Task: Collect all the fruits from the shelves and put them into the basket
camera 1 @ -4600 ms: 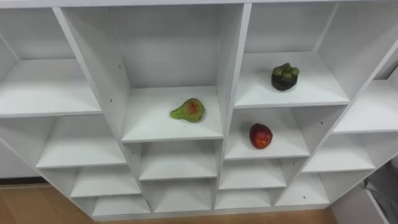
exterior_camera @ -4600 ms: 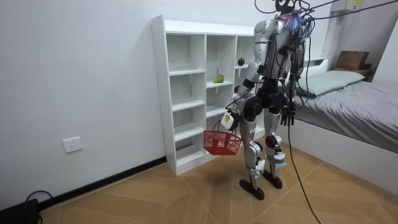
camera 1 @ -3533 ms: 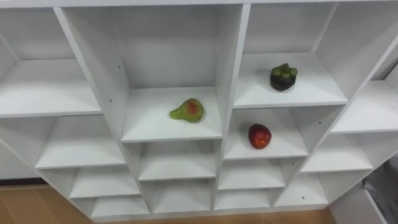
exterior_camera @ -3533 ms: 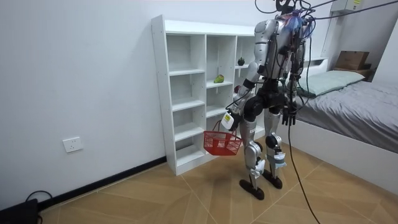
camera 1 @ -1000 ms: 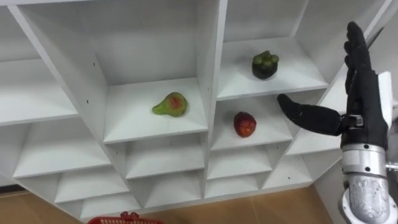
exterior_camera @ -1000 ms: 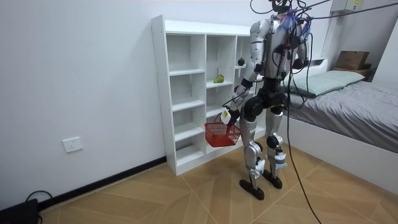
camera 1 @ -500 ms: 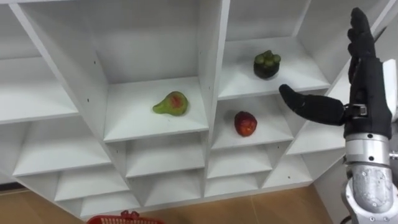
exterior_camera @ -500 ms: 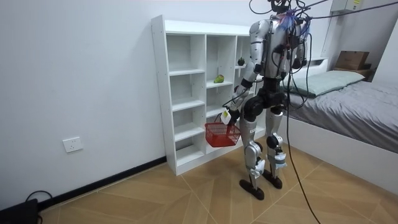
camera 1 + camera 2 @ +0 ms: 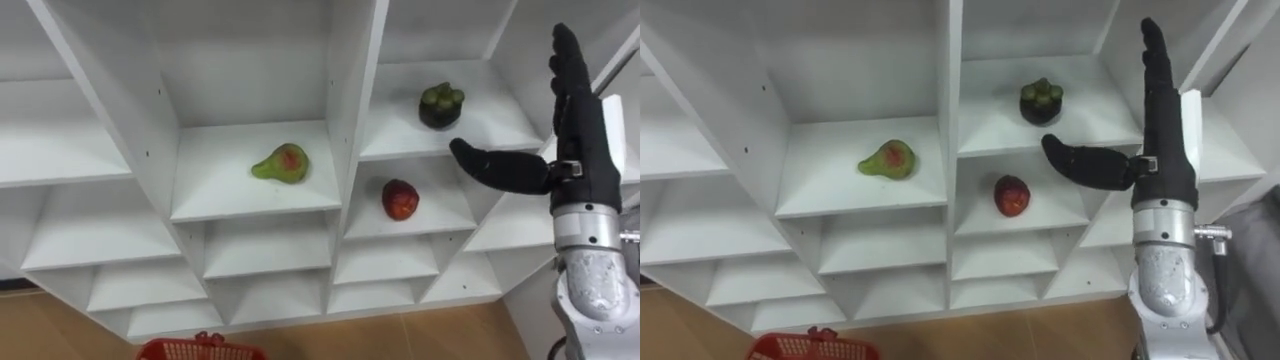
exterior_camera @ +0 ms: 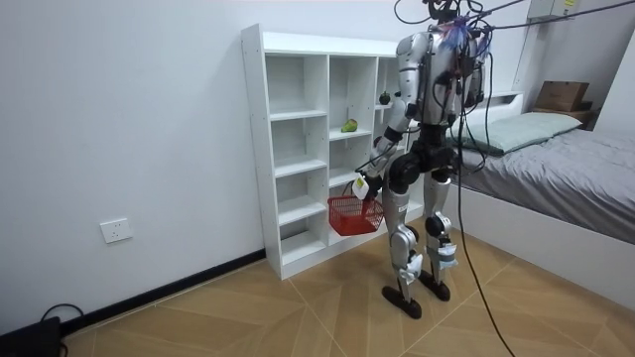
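The robot stands close in front of a white shelf unit [image 9: 350,110] against the wall, facing its open compartments. Three fruits lie on the shelves, each in its own compartment. A green pear [image 9: 281,163] with a red blush lies on its side in the middle column. A dark mangosteen [image 9: 441,106] with a green cap sits in the compartment to the right, one level higher. A red apple [image 9: 400,199] rests in the compartment directly below the mangosteen.

The right hand [image 9: 577,150] is raised in front of the right end of the shelves and holds nothing. Its fingers [image 9: 566,70] are straight and point upward, and the thumb [image 9: 490,165] sticks out sideways toward the left. The thumb tip shows between the mangosteen and the apple, to the right of both and apart from them.

In the room view the left hand [image 10: 362,186] hangs low by the thigh, closed on the handle of a red basket [image 10: 352,213] that dangles below it, near the lower shelves. The basket's rim also shows at the bottom edge of the eye views. A bed [image 10: 566,149] stands at the room view's right, and a wall socket [image 10: 116,230] sits low on the wall at its left
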Available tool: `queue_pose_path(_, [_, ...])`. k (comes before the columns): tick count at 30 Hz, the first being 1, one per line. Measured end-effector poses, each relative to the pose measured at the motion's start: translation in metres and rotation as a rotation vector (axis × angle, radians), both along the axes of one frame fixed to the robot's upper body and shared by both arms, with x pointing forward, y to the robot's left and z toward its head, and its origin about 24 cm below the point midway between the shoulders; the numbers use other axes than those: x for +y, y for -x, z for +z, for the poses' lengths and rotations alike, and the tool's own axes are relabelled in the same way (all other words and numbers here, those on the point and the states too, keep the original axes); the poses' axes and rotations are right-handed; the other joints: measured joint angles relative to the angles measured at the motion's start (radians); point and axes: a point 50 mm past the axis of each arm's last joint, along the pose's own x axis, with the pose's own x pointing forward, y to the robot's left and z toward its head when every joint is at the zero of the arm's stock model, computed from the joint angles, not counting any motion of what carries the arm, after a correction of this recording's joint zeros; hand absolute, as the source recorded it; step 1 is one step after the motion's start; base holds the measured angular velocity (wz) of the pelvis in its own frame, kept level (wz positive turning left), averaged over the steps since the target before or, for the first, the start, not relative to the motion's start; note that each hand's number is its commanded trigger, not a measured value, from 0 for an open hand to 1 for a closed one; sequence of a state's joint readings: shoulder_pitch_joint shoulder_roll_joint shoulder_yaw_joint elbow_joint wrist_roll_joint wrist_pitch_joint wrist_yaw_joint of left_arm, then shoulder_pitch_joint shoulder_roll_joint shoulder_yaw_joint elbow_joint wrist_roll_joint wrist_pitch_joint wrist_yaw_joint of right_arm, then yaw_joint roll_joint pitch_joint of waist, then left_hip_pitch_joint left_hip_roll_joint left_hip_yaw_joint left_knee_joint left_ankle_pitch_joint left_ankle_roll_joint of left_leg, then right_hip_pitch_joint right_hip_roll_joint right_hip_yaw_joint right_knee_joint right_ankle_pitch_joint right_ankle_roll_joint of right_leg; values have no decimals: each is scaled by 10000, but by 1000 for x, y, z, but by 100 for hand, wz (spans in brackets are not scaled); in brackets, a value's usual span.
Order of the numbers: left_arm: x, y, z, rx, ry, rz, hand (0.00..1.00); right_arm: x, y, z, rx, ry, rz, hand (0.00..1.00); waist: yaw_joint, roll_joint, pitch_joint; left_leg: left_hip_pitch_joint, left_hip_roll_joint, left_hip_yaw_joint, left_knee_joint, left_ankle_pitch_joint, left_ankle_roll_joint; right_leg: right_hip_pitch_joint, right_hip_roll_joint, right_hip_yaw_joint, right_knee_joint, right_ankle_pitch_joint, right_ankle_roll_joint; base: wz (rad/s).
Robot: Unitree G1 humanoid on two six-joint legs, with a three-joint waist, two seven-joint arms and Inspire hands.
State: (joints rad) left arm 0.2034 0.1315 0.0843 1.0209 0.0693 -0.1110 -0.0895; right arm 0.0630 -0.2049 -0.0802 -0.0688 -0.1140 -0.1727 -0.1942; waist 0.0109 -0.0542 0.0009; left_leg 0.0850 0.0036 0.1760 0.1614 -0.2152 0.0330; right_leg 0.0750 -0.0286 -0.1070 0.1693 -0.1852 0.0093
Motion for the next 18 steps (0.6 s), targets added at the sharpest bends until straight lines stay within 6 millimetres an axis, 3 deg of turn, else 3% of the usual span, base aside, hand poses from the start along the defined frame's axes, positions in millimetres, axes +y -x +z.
queue_pose_path(3, [-1,1,0,23,-71,-32,100,-3,-3,-10,418,-49,-113,0,77,36,47,115,1,-13,4,-1,1,109,-21,-70,-5,4,4,1])
queue_pose_path(7, [0,-1,0,10,-124,-21,100,-7,-6,-17,829,-166,-330,0,130,73,52,113,0,-156,-5,-2,2,131,-32,-247,12,6,3,10])
queue_pose_path(11, [-1,-1,0,20,-108,-37,100,-8,-13,-7,471,-19,-396,0,200,142,55,136,3,-201,-4,6,-11,213,-30,-343,14,14,-9,1])
queue_pose_path(18, [-1,-3,0,-15,-143,-58,100,-2,-26,8,-141,221,-175,0,225,63,36,125,0,-265,1,9,-15,233,-34,-484,-5,13,-9,1])
